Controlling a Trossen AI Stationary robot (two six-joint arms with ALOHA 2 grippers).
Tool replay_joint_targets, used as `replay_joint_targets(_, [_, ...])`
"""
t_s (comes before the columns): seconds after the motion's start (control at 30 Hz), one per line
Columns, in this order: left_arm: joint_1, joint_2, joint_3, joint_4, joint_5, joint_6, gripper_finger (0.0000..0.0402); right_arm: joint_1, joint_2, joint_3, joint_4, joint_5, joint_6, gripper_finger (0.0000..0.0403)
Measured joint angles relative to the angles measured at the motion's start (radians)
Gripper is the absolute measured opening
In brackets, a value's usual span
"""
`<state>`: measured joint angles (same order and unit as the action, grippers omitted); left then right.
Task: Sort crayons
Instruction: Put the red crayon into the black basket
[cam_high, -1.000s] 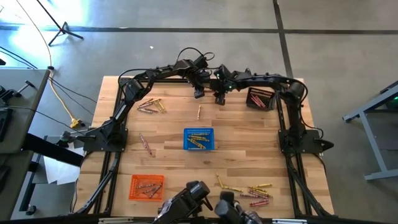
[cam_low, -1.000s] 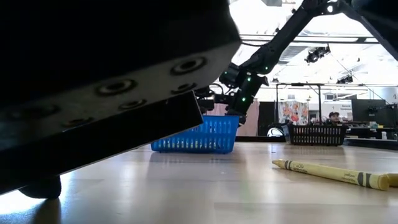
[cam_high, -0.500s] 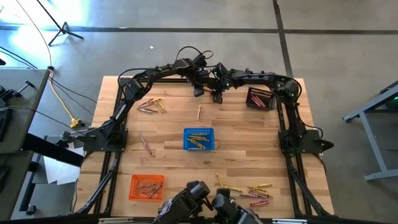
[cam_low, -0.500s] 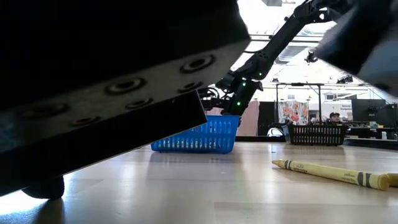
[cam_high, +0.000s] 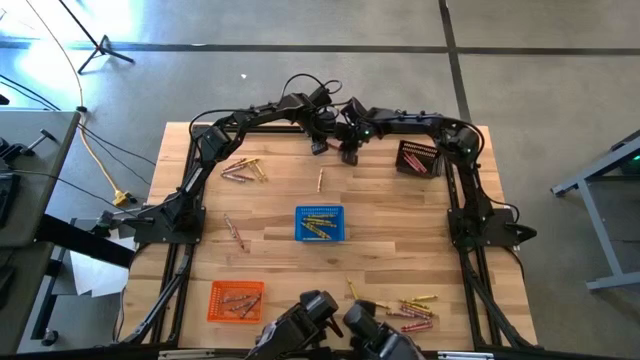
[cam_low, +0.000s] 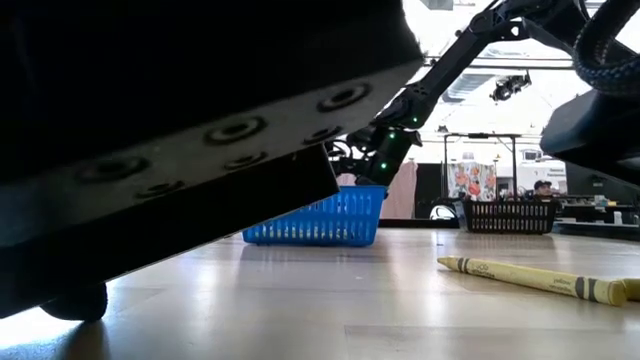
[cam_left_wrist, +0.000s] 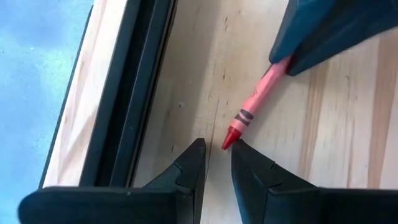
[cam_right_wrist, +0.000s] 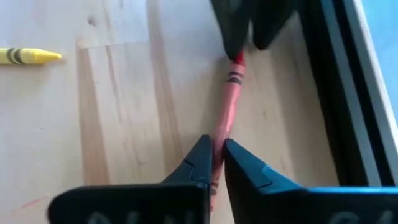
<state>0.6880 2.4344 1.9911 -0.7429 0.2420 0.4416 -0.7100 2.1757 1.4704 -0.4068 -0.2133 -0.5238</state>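
Observation:
A red crayon lies near the table's far edge, between my two grippers. My right gripper is shut on its rear part. My left gripper stands open by a narrow gap, with the crayon's pointed tip at the mouth of its fingers. In the high view the two grippers, left and right, meet at the far middle. Loose crayons lie at the far left and near right. A single yellow crayon lies close by. My right gripper pinches the red crayon's body between its two fingers, well back from the pointed tip. The crayon runs straight out ahead of the fingers toward my left gripper. My left gripper has the crayon's tip beside one fingertip. I cannot tell whether they touch.
A blue basket stands mid-table, an orange basket at the near left and a dark basket at the far right. The black frame rail runs along the far edge beside the crayon. A bulky dark body blocks much of the low view.
My right gripper has shifted a little toward the table's left, closer to my left gripper.

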Motion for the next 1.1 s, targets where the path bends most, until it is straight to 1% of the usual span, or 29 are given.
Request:
replay_joint_targets(0.13, [-0.002,0.000,0.000,0.005,-0.006,-0.066,0.0060,-0.012,0.000,0.000,-0.003,-0.004,0.055,0.0009])
replay_joint_targets(0.23, [-0.004,-0.007,-0.001,0.008,-0.023,-0.137,0.0060,-0.024,0.000,0.001,-0.012,-0.035,0.100,0.0005])
replay_joint_targets(0.37, [-0.007,-0.040,-0.001,0.011,-0.030,-0.186,0.0060,-0.033,0.002,0.045,-0.100,-0.040,0.140,0.0004])
replay_joint_targets(0.6, [-0.013,-0.130,-0.001,-0.001,-0.038,-0.337,0.0060,-0.034,0.012,0.222,-0.425,0.013,0.140,0.0003])
replay_joint_targets(0.77, [-0.012,-0.188,0.000,-0.098,-0.042,-0.392,0.0060,-0.033,0.007,0.345,-0.696,0.010,0.102,0.0003])
replay_joint_targets(0.83, [-0.012,-0.207,0.000,-0.167,-0.048,-0.403,0.0060,-0.034,-0.018,0.360,-0.742,0.003,0.099,0.0002])
replay_joint_targets(0.9, [-0.011,-0.225,0.000,-0.237,-0.050,-0.404,0.0060,-0.035,-0.067,0.347,-0.737,-0.008,0.101,0.0002])
replay_joint_targets(1.0, [-0.018,-0.248,0.000,-0.339,-0.065,-0.409,0.0060,-0.035,-0.173,0.297,-0.726,-0.017,0.096,0.0002])
replay_joint_targets(1.1, [-0.041,-0.278,-0.001,-0.401,-0.120,-0.438,0.0060,-0.037,-0.297,0.214,-0.686,-0.025,0.097,0.0002])
